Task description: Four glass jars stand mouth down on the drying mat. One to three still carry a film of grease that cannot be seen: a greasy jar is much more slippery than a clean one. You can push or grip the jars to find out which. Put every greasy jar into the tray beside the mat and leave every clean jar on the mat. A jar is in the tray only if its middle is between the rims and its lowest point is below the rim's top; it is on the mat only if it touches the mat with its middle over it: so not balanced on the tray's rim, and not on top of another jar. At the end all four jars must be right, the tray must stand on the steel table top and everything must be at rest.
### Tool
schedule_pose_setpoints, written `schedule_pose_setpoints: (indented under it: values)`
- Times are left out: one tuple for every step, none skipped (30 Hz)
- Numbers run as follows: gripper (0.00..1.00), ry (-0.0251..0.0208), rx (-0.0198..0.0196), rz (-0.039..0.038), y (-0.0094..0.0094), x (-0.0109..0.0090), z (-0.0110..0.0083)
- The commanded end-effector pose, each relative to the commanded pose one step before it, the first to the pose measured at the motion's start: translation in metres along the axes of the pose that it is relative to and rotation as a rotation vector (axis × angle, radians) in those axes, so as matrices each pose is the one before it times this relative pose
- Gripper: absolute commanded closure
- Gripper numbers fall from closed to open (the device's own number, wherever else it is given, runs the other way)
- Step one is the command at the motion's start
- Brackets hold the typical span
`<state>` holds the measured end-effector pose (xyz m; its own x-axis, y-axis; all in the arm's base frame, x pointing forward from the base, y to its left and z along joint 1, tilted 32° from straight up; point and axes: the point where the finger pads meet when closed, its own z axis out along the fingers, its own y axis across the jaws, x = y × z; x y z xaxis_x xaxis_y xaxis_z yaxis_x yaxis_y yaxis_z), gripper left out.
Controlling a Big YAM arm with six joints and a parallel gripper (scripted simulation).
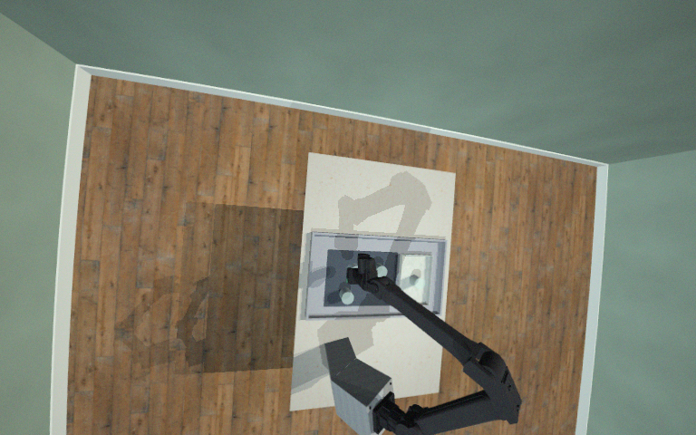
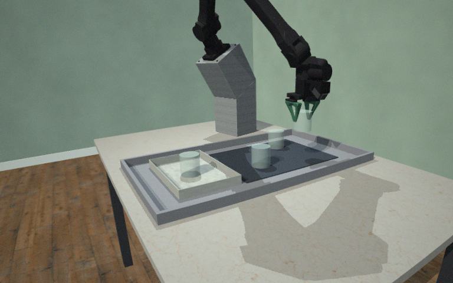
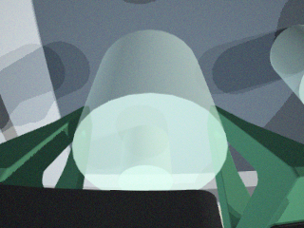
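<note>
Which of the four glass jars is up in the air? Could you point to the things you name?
The clear glass jar [image 2: 305, 123] [image 3: 149, 66] between the gripper's [image 2: 303, 117] [image 3: 149, 142] green fingers; the other three stand below.

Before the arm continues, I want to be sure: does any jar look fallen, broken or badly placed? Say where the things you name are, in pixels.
Nothing stands out: one jar [image 2: 190, 167] stands upright in the tray [image 2: 209, 190], two upright on the mat [image 2: 300, 151], one held upright in the claw [image 2: 303, 111].
</note>
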<state>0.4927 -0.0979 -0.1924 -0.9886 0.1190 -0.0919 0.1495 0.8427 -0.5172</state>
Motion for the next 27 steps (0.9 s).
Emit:
schedule_pose_setpoints:
  values:
    - [1.0,-0.03349,-0.00223,-0.0068,0.00687,-0.00873,-0.0232]
    - [1.0,0.0,0.0,0.0,0.0,0.0,0.0]
    - [1.0,0.0,0.0,0.0,0.0,0.0,0.0]
    - [1.0,0.0,0.0,0.0,0.0,0.0,0.0]
    - [1.0,0.0,0.0,0.0,0.0,0.0,0.0]
    - [1.0,0.00001,0.0,0.0,0.0,0.0,0.0]
    - [1.0,0.0,0.0,0.0,0.0,0.0,0.0]
    - [1.0,0.0,0.0,0.0,0.0,0.0,0.0]
    - [1.0,0.0,0.0,0.0,0.0,0.0,0.0]
    - [1.0,0.0,0.0,0.0,0.0,0.0,0.0]
    - [1.0,0.0,0.0,0.0,0.0,0.0,0.0]
    - [1.0,0.0,0.0,0.0,0.0,0.0,0.0]
    - [1.0,0.0,0.0,0.0,0.0,0.0,0.0]
    - [1.0,0.0,0.0,0.0,0.0,0.0,0.0]
    - [1.0,0.0,0.0,0.0,0.0,0.0,0.0]
    - [1.0,0.0,0.0,0.0,0.0,0.0,0.0]
    - [1.0,0.0,0.0,0.0,0.0,0.0,0.0]
    - [1.0,0.0,0.0,0.0,0.00705,0.00342,-0.01401]
    - [1.0,0.0,0.0,0.0,0.0,0.0,0.0]
    - [1.0,0.0,0.0,0.0,0.0,0.0,0.0]
    - [1.0,0.0,0.0,0.0,0.0,0.0,0.0]
    - [1.0,0.0,0.0,0.0,0.0,0.0,0.0]
    - [1.0,0.0,-0.00001,0.0,0.0,0.0,0.0]
    - [1.0,0.0,0.0,0.0,0.0,0.0,0.0]
    - [1.0,0.0,0.0,0.0,0.0,0.0,0.0]
    - [1.0,0.0,0.0,0.0,0.0,0.0,0.0]
    - [1.0,0.0,0.0,0.0,0.0,0.0,0.0]
